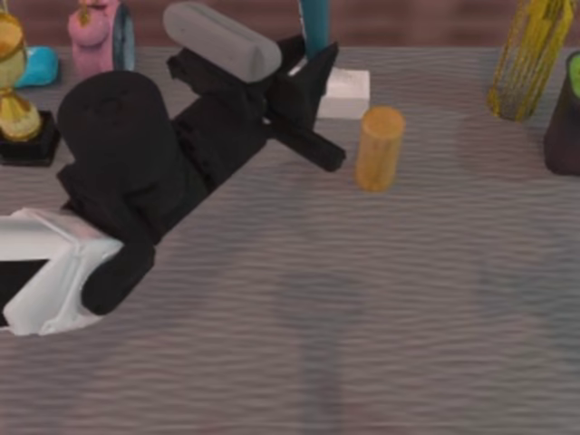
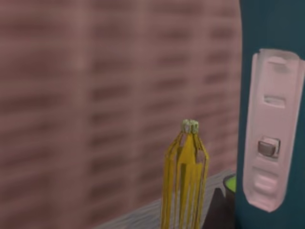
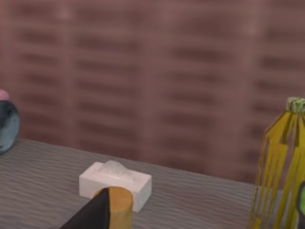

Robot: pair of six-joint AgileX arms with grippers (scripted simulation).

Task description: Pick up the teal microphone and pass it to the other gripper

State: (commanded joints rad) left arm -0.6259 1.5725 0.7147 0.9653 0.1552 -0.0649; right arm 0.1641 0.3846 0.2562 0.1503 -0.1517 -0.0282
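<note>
Teal microphone is held upright above the desk's far edge, left gripper clamped on it. Lift should be kept vertical, clear of the orange cylinder. Right gripper is unseen.

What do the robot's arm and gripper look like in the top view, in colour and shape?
The left arm is bulky and matte black, with a white glossy casing at the picture's left edge. A pale grey cylinder lies on its wrist. The left gripper has black, pointed, wedge-shaped fingers. No cables or markings show. The right arm is not in the top view.
</note>
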